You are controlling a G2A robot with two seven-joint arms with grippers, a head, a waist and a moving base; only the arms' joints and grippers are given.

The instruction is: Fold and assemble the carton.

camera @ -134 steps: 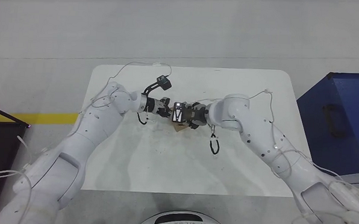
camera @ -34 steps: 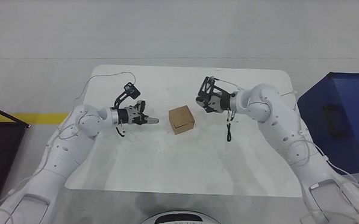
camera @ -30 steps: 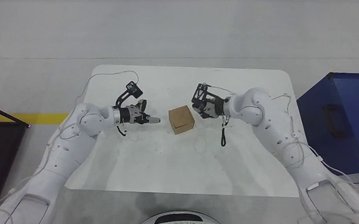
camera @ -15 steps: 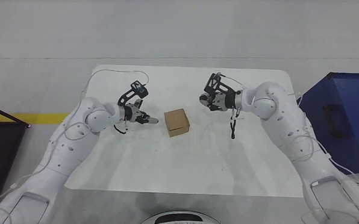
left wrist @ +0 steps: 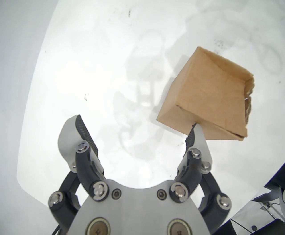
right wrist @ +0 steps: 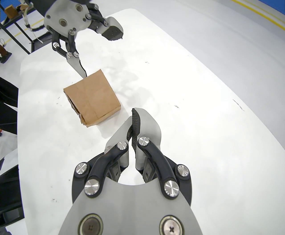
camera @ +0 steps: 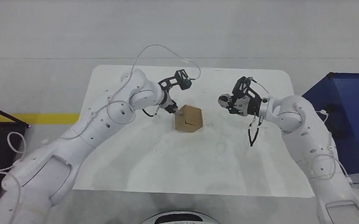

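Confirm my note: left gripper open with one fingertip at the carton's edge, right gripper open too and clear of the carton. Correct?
Not quite: the right gripper is shut, as the right wrist view shows. The rest holds: the left gripper is open with one fingertip at the edge of the carton, and the right one sits clear of it.

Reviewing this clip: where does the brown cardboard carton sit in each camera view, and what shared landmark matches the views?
Top view: brown cardboard carton in the middle of the white table, beside the open left gripper.
Left wrist view: carton just past the left gripper, one fingertip at its edge.
Right wrist view: carton beyond the shut right gripper.
Shared landmark: the left gripper's fingertip at the carton's edge.
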